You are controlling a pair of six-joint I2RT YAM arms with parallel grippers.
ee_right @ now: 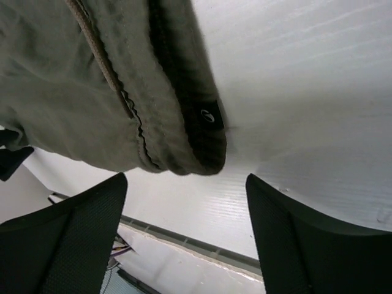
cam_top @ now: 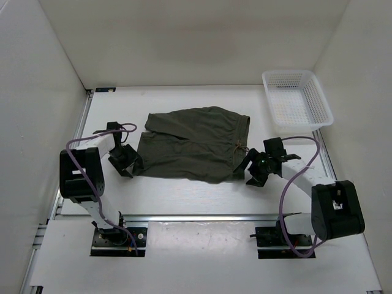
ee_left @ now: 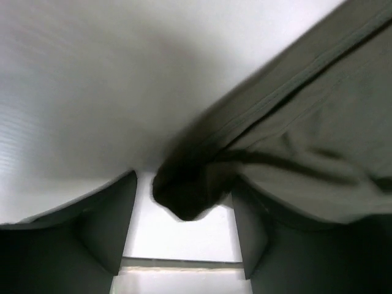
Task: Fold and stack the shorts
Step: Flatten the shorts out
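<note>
Shorts (cam_top: pixel 193 144) spread flat on table (cam_top: pixel 184 196), long axis side to side: left gripper (cam_top: pixel 133 164) at their leg-hem end, right gripper (cam_top: pixel 247 171) at their waistband end, both wide open, holding nothing.

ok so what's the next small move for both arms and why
Probably close both: the left gripper and right gripper are open, each with a near corner of the shorts between or just ahead of its fingers, and the shorts lie spread flat, not yet folded.
</note>
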